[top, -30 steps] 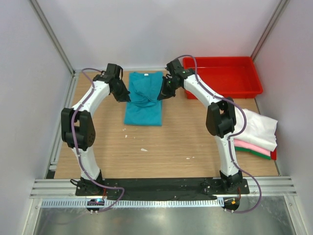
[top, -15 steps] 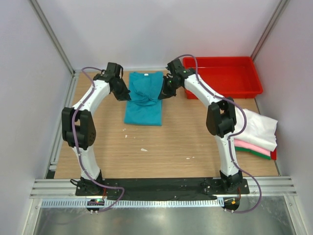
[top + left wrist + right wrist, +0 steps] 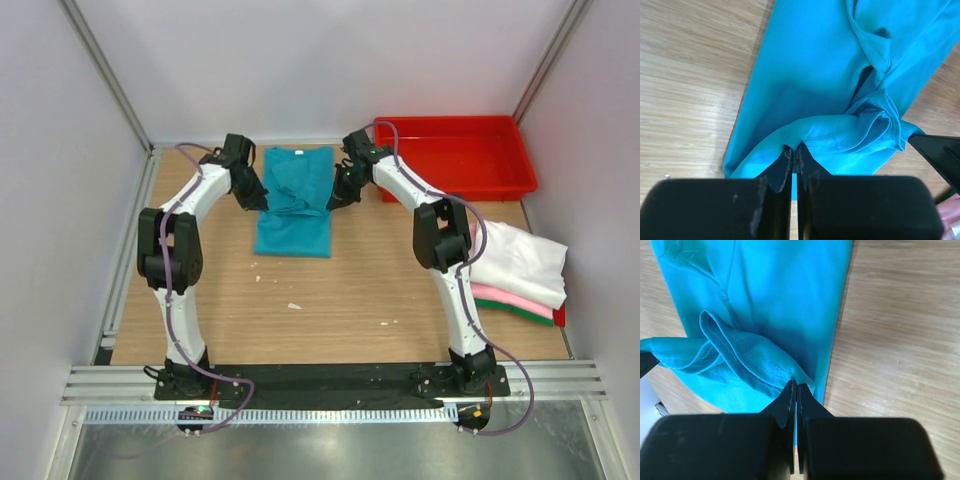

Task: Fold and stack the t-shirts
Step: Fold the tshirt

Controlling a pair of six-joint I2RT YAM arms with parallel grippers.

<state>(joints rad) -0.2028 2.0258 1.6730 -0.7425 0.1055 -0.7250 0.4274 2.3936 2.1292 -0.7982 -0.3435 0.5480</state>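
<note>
Wood table [image 3: 330, 290]: teal t-shirt [image 3: 292, 228] narrow, folded lengthwise, middle bunched.

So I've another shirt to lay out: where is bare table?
Bare: the wooden table from the teal cloth t-shirt to the near edge. Crowded: back centre, where left gripper and right gripper pinch that shirt, and the right edge, under the folded white, pink and green stack.

The teal t-shirt [image 3: 293, 205] is lying lengthwise at far centre, both side edges bunching up in raised folds, while the folded white t-shirt [image 3: 520, 262] is sitting atop the pink t-shirt [image 3: 510, 300] and green t-shirt [image 3: 527, 315] at right.
</note>
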